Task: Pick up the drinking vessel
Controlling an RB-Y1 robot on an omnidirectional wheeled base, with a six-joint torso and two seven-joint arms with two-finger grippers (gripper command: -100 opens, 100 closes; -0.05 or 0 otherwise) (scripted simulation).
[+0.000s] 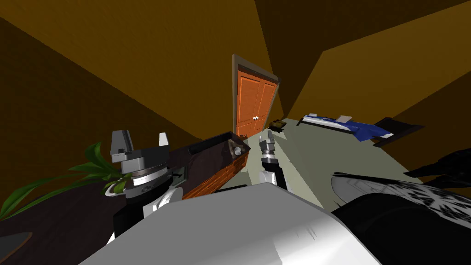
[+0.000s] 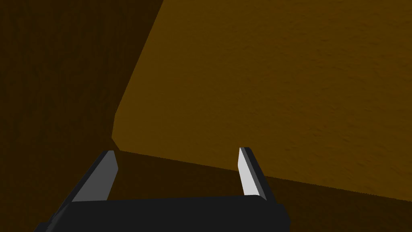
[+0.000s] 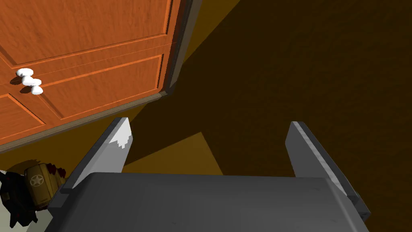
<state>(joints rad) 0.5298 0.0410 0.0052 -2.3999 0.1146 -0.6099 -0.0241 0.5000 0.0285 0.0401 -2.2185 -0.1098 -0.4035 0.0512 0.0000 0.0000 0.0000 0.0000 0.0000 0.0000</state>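
A small grey cup-like object [image 1: 237,150] stands at the far end of a long dark-topped cabinet [image 1: 202,158] with orange-brown wooden fronts. My left gripper [image 1: 141,140] is raised over the cabinet's near part, well short of the cup. In the left wrist view the left gripper [image 2: 177,173] stands open and empty, facing a brown wall. My right gripper [image 1: 267,135] reaches forward beside the cabinet's far end, to the right of the cup. The right gripper [image 3: 211,147] is open with nothing between its fingers.
An orange double door [image 1: 253,103] with white knobs [image 3: 29,80] is ahead. A brown star-marked bag [image 3: 38,182] lies on the floor near it. A green plant [image 1: 92,165] grows at the cabinet's left. A blue-covered bed [image 1: 349,124] lies far right, a dark patterned object [image 1: 391,193] near right.
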